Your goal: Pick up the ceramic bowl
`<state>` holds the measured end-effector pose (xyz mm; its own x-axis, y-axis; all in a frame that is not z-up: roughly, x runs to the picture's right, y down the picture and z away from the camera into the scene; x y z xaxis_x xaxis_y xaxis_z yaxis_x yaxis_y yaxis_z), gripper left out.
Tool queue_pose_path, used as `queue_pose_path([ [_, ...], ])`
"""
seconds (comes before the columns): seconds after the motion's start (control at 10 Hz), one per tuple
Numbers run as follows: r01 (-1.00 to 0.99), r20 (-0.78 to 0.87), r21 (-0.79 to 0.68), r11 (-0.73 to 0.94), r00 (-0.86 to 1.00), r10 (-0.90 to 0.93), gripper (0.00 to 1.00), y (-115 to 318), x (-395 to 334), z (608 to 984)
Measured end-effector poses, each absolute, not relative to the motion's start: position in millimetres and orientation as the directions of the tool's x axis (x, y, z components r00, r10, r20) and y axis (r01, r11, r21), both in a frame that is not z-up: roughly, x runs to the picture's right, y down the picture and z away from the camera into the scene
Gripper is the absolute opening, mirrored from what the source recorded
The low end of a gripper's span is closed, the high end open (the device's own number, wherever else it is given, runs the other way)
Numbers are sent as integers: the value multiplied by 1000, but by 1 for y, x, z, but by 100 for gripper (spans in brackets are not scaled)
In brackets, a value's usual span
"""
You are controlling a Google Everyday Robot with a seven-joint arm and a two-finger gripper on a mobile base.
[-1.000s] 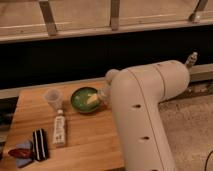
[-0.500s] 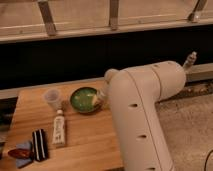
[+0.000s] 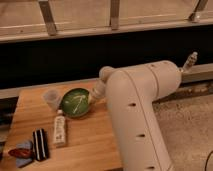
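The green bowl point(image 3: 75, 102) is round and shiny, left of middle on the surface point(image 3: 95, 142). The gripper point(image 3: 94, 96) has moved to its right rim. I cannot tell if the jaws are open.

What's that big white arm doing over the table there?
A one-armed robot is reaching for the green ceramic bowl on the wooden table. Its gripper is at the bowl's right rim; the bowl sits on the table, not yet lifted. Beside the bowl stand a small plastic cup, a white tube and a few snack packets.
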<state>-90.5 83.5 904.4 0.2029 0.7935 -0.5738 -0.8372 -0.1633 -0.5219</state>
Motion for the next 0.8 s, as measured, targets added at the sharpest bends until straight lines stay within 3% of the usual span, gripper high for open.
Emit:
queue_pose_path([
  [0.8,-762,-543,-546,-348,5,840,0,50,-1,875],
])
